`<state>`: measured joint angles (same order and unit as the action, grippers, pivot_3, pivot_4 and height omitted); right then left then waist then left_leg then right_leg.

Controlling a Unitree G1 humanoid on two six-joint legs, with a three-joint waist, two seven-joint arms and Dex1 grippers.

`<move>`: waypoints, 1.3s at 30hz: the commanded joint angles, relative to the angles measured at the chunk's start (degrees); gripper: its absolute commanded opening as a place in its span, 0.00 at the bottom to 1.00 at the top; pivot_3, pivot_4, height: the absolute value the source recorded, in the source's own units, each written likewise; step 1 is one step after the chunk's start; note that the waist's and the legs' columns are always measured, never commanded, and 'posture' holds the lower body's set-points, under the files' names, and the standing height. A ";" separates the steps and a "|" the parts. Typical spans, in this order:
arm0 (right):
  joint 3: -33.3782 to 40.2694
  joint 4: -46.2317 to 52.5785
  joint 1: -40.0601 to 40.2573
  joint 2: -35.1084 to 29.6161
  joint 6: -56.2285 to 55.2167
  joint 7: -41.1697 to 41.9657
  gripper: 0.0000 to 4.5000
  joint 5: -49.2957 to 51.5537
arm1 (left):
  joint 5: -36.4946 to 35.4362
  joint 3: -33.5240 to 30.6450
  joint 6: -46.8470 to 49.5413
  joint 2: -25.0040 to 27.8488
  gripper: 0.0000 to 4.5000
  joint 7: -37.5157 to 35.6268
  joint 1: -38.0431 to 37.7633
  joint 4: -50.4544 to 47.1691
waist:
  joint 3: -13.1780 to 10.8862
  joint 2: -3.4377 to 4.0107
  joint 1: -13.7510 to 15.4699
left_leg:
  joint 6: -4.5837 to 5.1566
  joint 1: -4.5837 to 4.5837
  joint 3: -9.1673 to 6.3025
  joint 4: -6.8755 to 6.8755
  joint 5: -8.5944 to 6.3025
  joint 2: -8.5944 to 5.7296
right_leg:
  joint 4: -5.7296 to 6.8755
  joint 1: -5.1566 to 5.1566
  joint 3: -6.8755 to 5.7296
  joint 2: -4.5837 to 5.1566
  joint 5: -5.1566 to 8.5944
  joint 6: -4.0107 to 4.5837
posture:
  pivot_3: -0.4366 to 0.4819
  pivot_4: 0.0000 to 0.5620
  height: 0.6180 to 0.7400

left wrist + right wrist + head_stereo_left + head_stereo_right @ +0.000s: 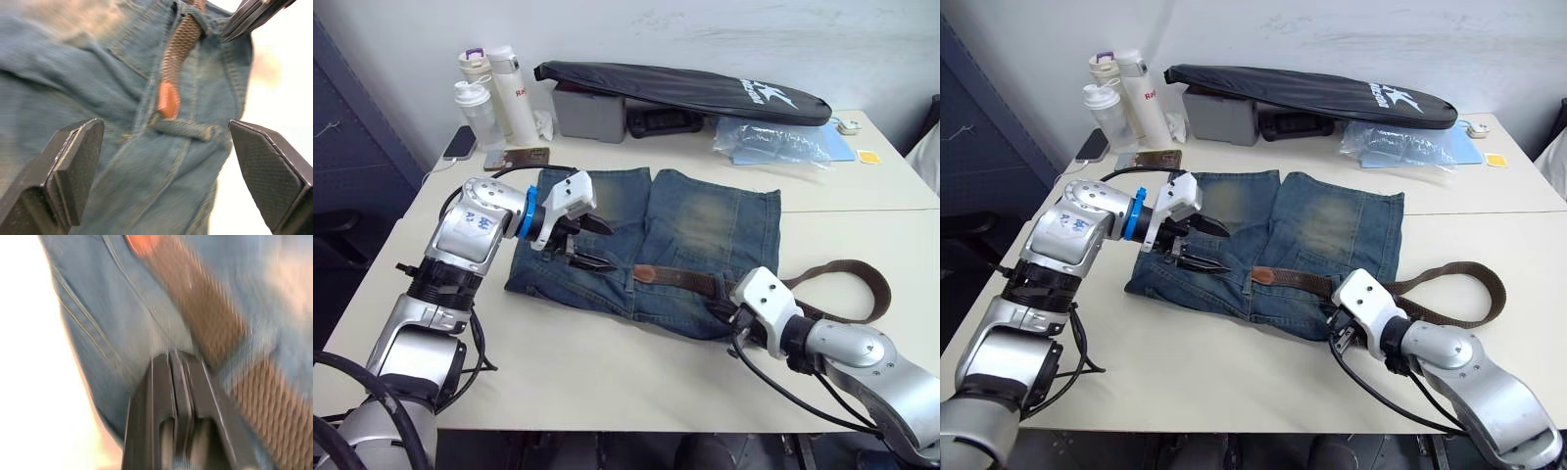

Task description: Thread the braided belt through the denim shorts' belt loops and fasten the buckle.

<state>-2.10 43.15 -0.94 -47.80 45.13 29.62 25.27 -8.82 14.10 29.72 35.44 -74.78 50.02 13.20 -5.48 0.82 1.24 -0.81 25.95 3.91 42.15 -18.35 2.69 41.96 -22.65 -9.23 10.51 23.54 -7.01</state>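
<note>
The denim shorts [705,220] lie flat on the white table [607,362], waistband toward me. The braided belt [690,282] runs along the waistband, and its reddish-brown tip [168,99] stops just short of a belt loop [183,129]. The belt's free length curls off the shorts to the right [876,289]. The buckle is hidden. My left gripper [592,244] hovers open over the left side of the shorts, pointing at the tip. My right gripper [172,357] is shut, its tips against the denim beside the belt at the waistband's right part.
A long black zipped bag [685,88] lies on a grey box [587,113] at the back. Bottles [494,93], a phone [460,144] and a clear plastic bag [773,142] also line the back. The table's front edge [607,426] is near.
</note>
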 commanded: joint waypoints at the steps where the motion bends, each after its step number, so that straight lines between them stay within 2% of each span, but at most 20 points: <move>1: -0.23 3.06 -0.51 -4.64 -0.50 5.45 0.31 -0.04 | -4.22 -3.85 -5.89 1.34 1.00 -3.20 -2.71 -4.33 | -0.02 -0.02 -0.02 | 0.00 0.05 0.02 0.02 0.00 -0.01 | -0.02 -0.04 0.01 0.02 0.00 0.00 | 0.48 0.27 0.03; 2: -1.06 3.20 -0.83 -6.44 -0.71 6.85 0.44 -0.73 | -6.20 -5.00 -4.31 1.07 1.00 -3.37 -3.15 -5.83 | -0.04 -0.07 -0.02 | 0.00 0.08 0.01 0.06 0.00 0.00 | -0.02 -0.04 0.00 0.01 0.00 0.00 | 0.48 0.27 0.03; 4: -3.04 2.54 -1.42 -8.72 -1.87 8.46 0.64 -2.95 | -8.52 -6.21 -2.26 1.06 1.00 -3.24 -3.94 -8.08 | -0.05 -0.08 0.09 | 0.00 0.14 -0.02 0.02 0.00 0.01 | -0.10 -0.02 -0.03 0.00 0.00 0.00 | 0.48 0.27 0.03; 7: -7.21 -1.05 -2.37 -10.54 -4.51 10.13 0.94 -7.67 | -9.15 -6.17 -1.77 2.27 1.00 -2.82 -6.50 -11.30 | -0.02 -0.04 -0.01 | -0.01 0.08 -0.01 0.02 0.00 -0.02 | -0.13 0.11 -0.01 0.03 0.00 0.00 | 0.48 0.27 0.03; 8: -8.09 -2.04 -2.64 -10.69 -4.54 10.77 0.99 -8.20 | -8.93 -5.86 -1.78 2.72 1.00 -2.52 -7.75 -12.34 | -0.02 -0.03 -0.05 | -0.01 0.01 0.01 0.01 0.00 -0.03 | -0.12 0.14 -0.01 0.04 0.00 0.00 | 0.48 0.27 0.03; 14: -13.59 -8.62 -4.12 -8.73 -6.72 11.18 0.99 -14.41 | -10.07 -7.15 1.44 4.08 1.00 0.40 -11.37 -18.05 | -0.03 -0.15 -0.12 | -0.01 -0.05 -0.01 -0.01 0.01 0.03 | -0.09 0.06 -0.05 -0.02 0.00 0.00 | 0.48 0.27 0.03; 17: -14.77 -12.08 -4.80 -8.69 -8.69 12.32 0.82 -16.72 | -10.96 -7.99 3.50 5.27 1.00 1.55 -12.41 -19.98 | 0.02 -0.19 -0.09 | -0.02 -0.15 -0.04 -0.01 0.01 0.04 | -0.09 0.16 -0.04 -0.03 0.00 0.00 | 0.48 0.27 0.03; 18: -14.56 -12.77 -5.04 -8.97 -9.62 12.88 0.73 -17.22 | -11.14 -8.25 3.77 5.77 1.00 1.77 -13.01 -20.52 | 0.03 -0.18 -0.08 | -0.02 -0.19 -0.03 -0.02 0.01 0.03 | -0.10 0.18 -0.01 -0.01 0.00 0.00 | 0.48 0.27 0.03; 24: -8.42 -13.54 -1.68 -12.61 -17.26 15.84 0.08 -18.72 | -11.58 -8.65 4.33 6.71 1.00 3.47 -14.52 -21.56 | 0.02 -0.14 0.36 | -0.05 -0.27 0.01 -0.03 -0.01 0.00 | -0.06 0.17 0.05 0.05 0.00 0.00 | 0.48 0.27 0.03; 25: -7.30 -13.59 -0.77 -13.18 -18.30 16.16 0.01 -18.79 | -11.77 -8.73 4.58 6.66 1.00 3.76 -14.57 -21.73 | 0.03 -0.14 0.39 | -0.12 -0.20 0.01 -0.03 -0.05 0.00 | -0.06 0.16 0.03 0.05 0.00 0.00 | 0.48 0.27 0.03; 28: -2.29 -16.39 3.06 -15.80 -23.78 17.55 0.01 -19.67 | -9.47 -7.96 2.75 5.92 1.00 6.50 -14.39 -19.67 | 0.07 -0.08 0.52 | -0.30 -0.02 0.03 0.03 -0.15 -0.02 | -0.05 0.20 0.06 0.06 0.00 0.00 | 0.48 0.27 0.03; 31: 1.13 -21.57 5.03 -17.60 -30.23 19.67 0.01 -20.28 | -10.34 -7.34 3.42 5.47 1.00 6.98 -15.21 -20.00 | 0.06 -0.08 0.43 | -0.30 0.11 0.10 0.09 -0.15 -0.07 | -0.09 0.20 0.03 0.12 -0.01 -0.02 | 0.48 0.27 0.03; 39: 5.19 -39.28 6.17 -20.26 -48.34 23.37 0.01 -24.16 | -10.61 -4.92 3.52 2.75 1.00 7.06 -15.25 -19.10 | 0.07 -0.06 0.30 | -0.30 0.07 0.14 0.19 -0.10 0.00 | -0.05 0.20 -0.02 0.09 -0.01 -0.02 | 0.48 0.27 0.03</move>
<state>1.03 8.43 4.78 -66.66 -1.18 52.20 3.32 -18.96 9.72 33.81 38.44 -68.17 33.79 -5.90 -5.41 0.76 1.54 -1.12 26.07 4.07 42.43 -18.44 2.69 41.92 -22.44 -9.24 10.60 23.53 -7.03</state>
